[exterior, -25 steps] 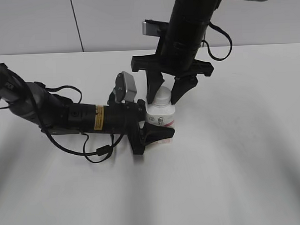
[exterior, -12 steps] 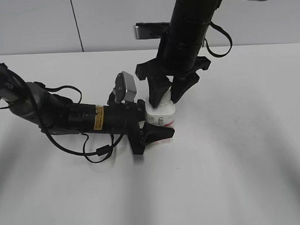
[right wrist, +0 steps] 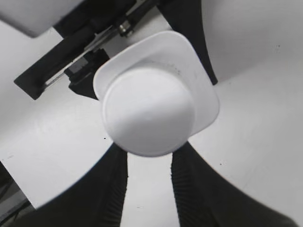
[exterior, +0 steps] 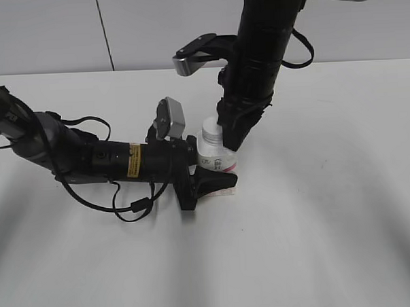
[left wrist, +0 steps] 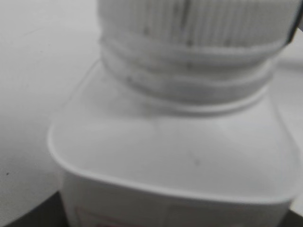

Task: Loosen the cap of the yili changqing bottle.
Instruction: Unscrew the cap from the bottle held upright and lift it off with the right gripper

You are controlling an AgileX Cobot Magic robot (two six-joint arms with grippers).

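One yili changqing bottle (exterior: 217,156), upright mid-worktop, body clamped by left gripper (exterior: 207,172); right gripper (right wrist: 149,156) pinching its cap (right wrist: 148,111).

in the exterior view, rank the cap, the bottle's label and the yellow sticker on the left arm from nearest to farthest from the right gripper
1. The cap: right at the right gripper, just to its left.
2. The bottle's label: lower, on the front of the yili changqing bottle.
3. The yellow sticker: far off to the left, on the left arm's barrel.
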